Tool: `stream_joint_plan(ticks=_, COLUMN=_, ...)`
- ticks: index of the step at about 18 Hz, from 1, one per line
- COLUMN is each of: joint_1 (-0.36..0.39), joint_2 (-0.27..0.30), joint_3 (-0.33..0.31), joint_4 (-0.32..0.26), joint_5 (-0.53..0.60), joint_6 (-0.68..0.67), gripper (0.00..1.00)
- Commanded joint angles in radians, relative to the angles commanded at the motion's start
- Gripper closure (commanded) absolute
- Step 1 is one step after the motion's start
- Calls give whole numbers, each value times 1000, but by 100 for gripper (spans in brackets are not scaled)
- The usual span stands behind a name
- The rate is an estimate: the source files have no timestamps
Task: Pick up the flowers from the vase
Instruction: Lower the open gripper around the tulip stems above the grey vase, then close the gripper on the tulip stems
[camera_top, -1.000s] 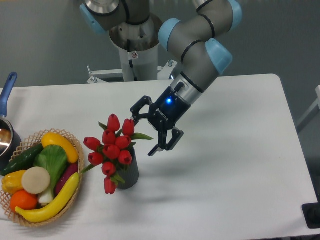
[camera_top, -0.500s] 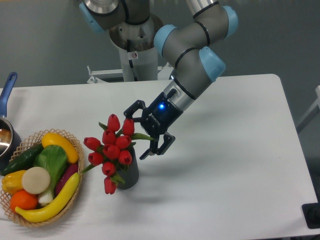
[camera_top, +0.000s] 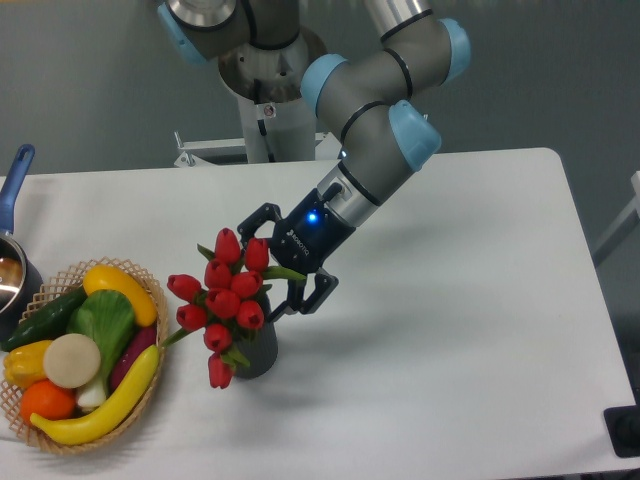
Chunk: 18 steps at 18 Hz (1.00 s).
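Observation:
The flowers (camera_top: 224, 295), a bunch of red tulip buds with green leaves, stand in the small dark grey vase (camera_top: 260, 348) left of the table's middle. Most of the vase is hidden by the blooms. My gripper (camera_top: 266, 264) is open, its black fingers spread on either side of the bouquet's upper right edge, right beside the top buds. One finger (camera_top: 250, 220) is behind the blooms, the other (camera_top: 300, 300) is just right of them. I cannot tell if a finger touches a bud.
A wicker basket (camera_top: 55, 284) of plastic vegetables sits at the front left, close to the flowers. A blue-handled metal pot (camera_top: 12, 210) is at the left edge. The robot base (camera_top: 268, 110) stands behind the table.
My gripper has moved left toward the bouquet, from clear of it to straddling its upper right side. It stayed open. The flowers and vase have not moved.

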Motion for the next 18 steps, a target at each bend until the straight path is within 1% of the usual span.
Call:
stream_joint_plan(ticks=6, joint_1=-23, joint_2=-14, joint_3=9, joint_4=0, joint_5=2, joint_6=-2, gripper=0)
stream_joint_plan(ticks=11, joint_1=-25, joint_2=-31, joint_3=15, joint_4=2, joint_5=-2, joint_6=-2, gripper=0)
stream_joint_plan(ticks=18, joint_1=-37, joint_2=-35, joint_3=17, joint_4=20, joint_5=-5, joint_6=-5, gripper=0)
